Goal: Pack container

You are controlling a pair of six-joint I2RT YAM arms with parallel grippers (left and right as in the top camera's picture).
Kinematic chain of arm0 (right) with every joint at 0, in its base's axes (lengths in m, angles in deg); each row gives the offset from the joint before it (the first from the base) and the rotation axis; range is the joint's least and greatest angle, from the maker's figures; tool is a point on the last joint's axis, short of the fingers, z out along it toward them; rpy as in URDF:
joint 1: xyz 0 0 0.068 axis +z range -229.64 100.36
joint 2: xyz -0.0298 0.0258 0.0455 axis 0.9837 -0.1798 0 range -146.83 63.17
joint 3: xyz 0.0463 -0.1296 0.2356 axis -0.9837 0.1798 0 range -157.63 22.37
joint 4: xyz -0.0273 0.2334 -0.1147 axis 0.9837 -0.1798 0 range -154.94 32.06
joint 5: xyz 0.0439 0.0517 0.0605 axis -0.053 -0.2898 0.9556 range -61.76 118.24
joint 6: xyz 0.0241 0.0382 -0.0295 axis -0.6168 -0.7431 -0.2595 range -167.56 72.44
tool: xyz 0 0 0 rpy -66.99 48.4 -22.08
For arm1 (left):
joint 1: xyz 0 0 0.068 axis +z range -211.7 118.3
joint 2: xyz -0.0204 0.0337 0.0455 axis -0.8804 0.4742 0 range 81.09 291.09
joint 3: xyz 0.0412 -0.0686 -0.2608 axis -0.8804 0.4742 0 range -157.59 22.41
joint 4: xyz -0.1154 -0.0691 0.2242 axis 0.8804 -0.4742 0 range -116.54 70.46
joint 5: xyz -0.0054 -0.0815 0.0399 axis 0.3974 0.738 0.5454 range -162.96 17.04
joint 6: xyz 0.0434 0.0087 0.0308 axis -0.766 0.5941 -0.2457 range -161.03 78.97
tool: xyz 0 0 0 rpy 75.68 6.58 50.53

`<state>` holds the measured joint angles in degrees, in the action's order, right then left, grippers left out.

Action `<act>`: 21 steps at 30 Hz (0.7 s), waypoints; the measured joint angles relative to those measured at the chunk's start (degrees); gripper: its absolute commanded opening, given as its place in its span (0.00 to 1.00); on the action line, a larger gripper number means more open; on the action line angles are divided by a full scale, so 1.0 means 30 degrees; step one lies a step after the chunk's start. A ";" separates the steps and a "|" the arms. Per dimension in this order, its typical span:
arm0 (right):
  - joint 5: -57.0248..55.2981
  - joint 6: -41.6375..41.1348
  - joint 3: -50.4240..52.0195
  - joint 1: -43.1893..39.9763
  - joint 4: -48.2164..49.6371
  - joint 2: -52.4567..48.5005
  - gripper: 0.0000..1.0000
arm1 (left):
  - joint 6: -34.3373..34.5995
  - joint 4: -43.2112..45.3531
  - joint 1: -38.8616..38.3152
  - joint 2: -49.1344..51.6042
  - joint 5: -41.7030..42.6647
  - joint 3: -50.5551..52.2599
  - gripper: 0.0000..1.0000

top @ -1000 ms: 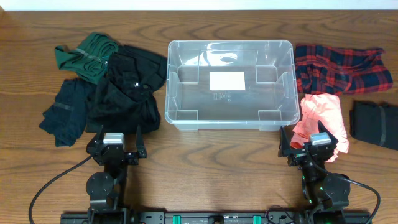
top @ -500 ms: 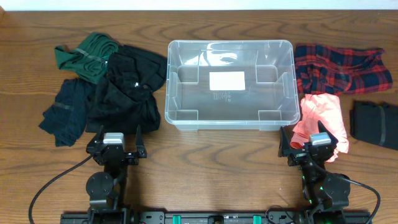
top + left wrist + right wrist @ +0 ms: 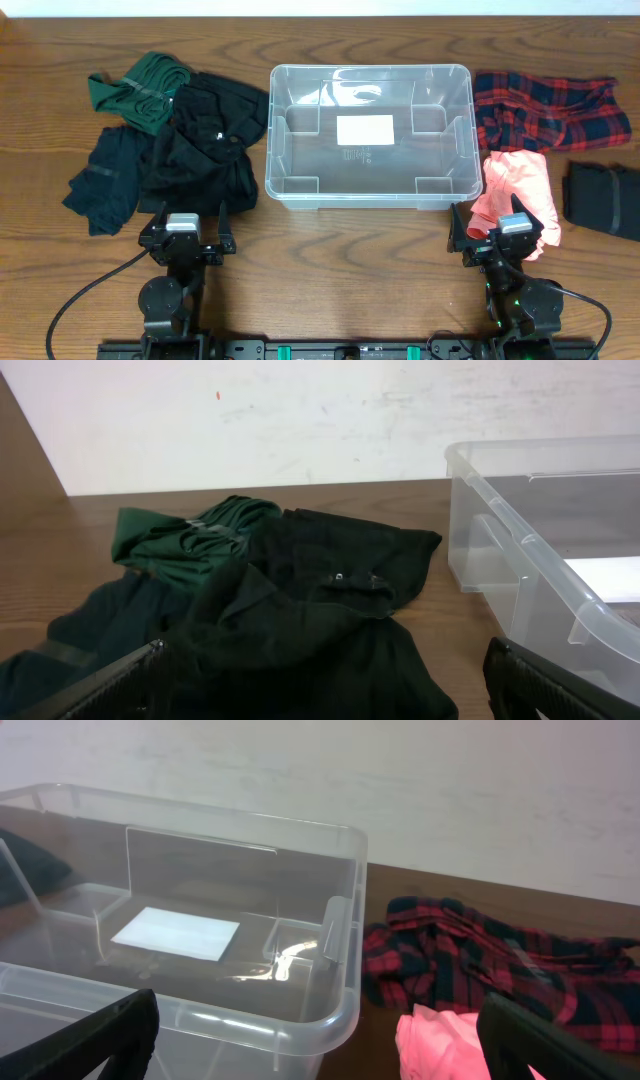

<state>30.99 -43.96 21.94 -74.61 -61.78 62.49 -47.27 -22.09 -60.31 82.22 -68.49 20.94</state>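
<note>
The container (image 3: pixel 370 137) was a clear, colourless plastic bin, rectangular with rounded corners and a raised rim. It sat upright and open-topped at the middle of the table, long side crosswise. Moulded ribs lined its inner walls, and a white label lay on its base.

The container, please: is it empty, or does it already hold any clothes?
Empty. Inside the container only its white base label shows; all the clothes lie outside it.
</note>
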 measured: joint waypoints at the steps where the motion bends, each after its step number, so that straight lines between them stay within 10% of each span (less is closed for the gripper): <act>1: 0.0000 0.0000 0.0000 0.0000 0.0000 0.0000 0.99 | 0.0000 0.0000 0.0000 0.0000 0.0000 0.0000 0.98; 21: 0.0000 0.0000 0.0000 0.0000 0.0000 0.0000 0.99 | -0.0342 0.1479 0.0000 0.0029 0.0546 0.0066 0.98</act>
<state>30.99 -43.96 21.94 -74.61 -61.78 62.49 -48.29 -17.65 -60.31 82.31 -66.85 21.13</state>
